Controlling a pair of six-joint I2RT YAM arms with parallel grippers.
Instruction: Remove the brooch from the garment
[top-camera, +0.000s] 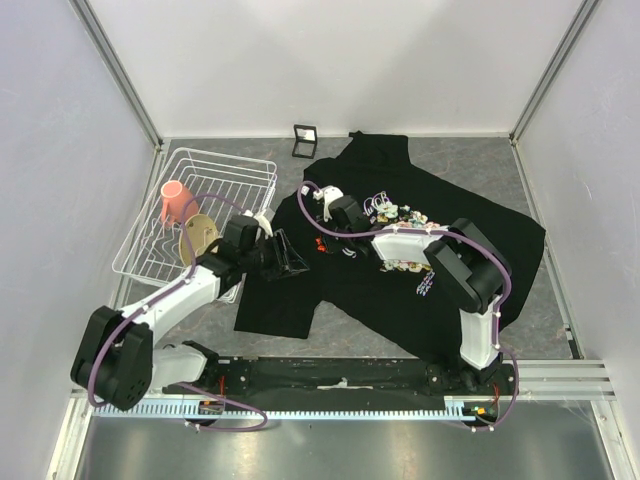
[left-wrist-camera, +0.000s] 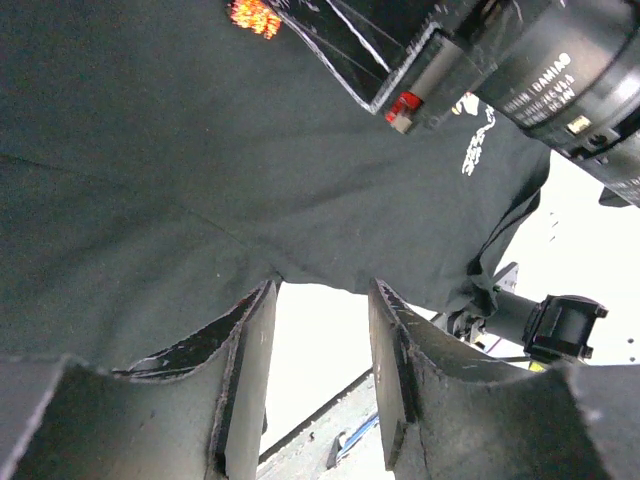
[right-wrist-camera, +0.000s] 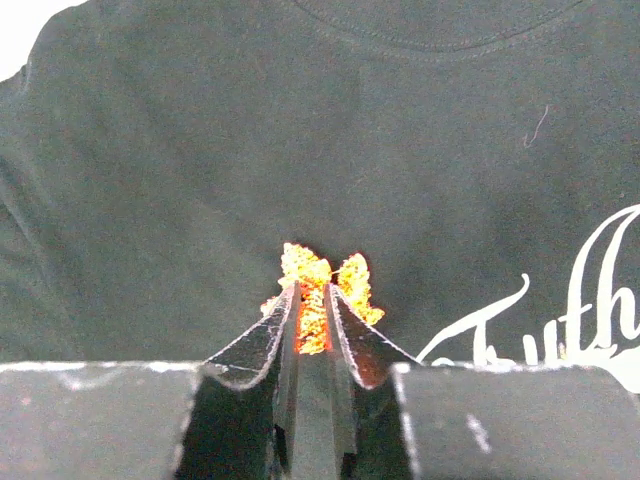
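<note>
The black T-shirt (top-camera: 470, 215) lies spread on the grey table, its flower print (top-camera: 400, 215) under my right arm. The tiny red-orange brooch (top-camera: 320, 245) sits on the shirt's chest, left of the print. My right gripper (top-camera: 323, 237) is slightly open over the brooch (right-wrist-camera: 318, 272); its jaws are at the middle of the leaf in the right wrist view (right-wrist-camera: 312, 292), against the shirt (right-wrist-camera: 200, 150). My left gripper (top-camera: 298, 262) is open at the shirt's left sleeve. In the left wrist view its jaws (left-wrist-camera: 322, 290) stand apart at the edge of the fabric (left-wrist-camera: 150, 180), with the brooch (left-wrist-camera: 255, 15) farther ahead.
A white wire dish rack (top-camera: 245, 165) stands at the left with a pink cup (top-camera: 175, 200) and a tan dish (top-camera: 198, 238) in it. A small black frame (top-camera: 305, 138) stands at the back wall. My right arm (left-wrist-camera: 560, 60) crosses the left wrist view.
</note>
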